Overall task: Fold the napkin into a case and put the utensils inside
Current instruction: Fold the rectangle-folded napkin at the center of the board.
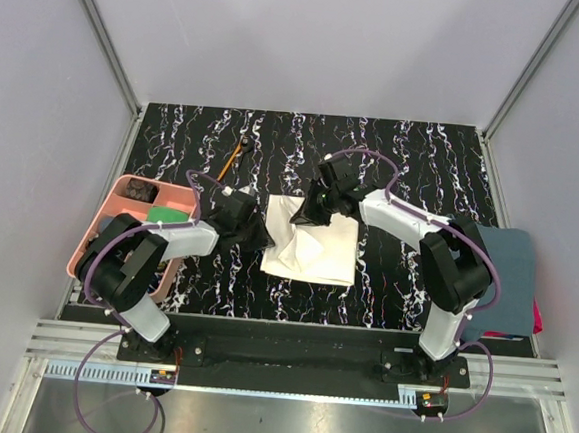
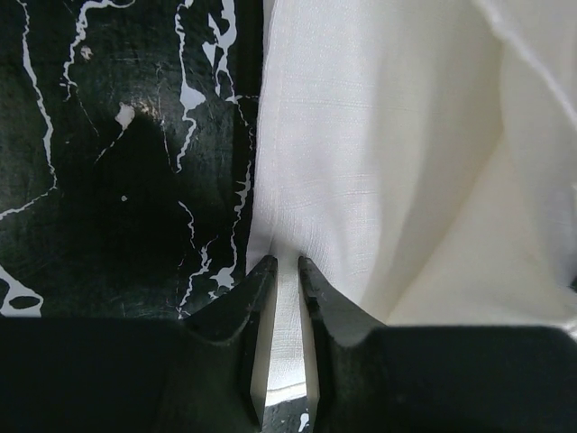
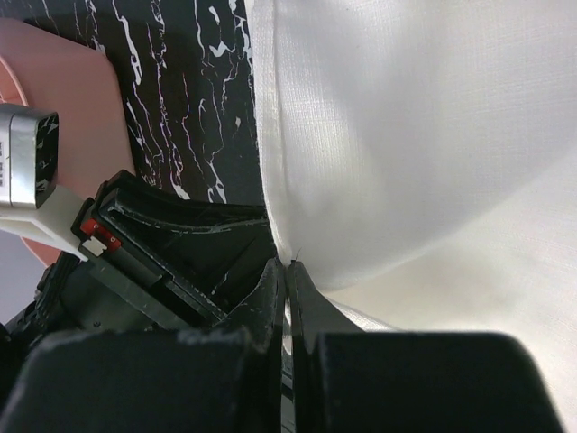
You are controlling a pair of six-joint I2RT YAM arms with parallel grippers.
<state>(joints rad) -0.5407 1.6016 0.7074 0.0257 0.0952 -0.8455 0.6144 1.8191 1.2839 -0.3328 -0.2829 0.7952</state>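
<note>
The cream napkin lies in the middle of the black marbled table, with its upper left part lifted and folded over. My right gripper is shut on that raised fold, the cloth pinched at its fingertips. My left gripper sits low at the napkin's left edge. Its jaws stand a narrow gap apart, and flat cloth shows between them. An orange-handled stick lies at the back left, apart from the cloth. The spoon lies beside the stick.
A pink compartment tray holding a dark item and a green item stands at the left edge, beside the left arm. A dark blue-grey towel lies at the right. The left gripper's body is close to the right fingers.
</note>
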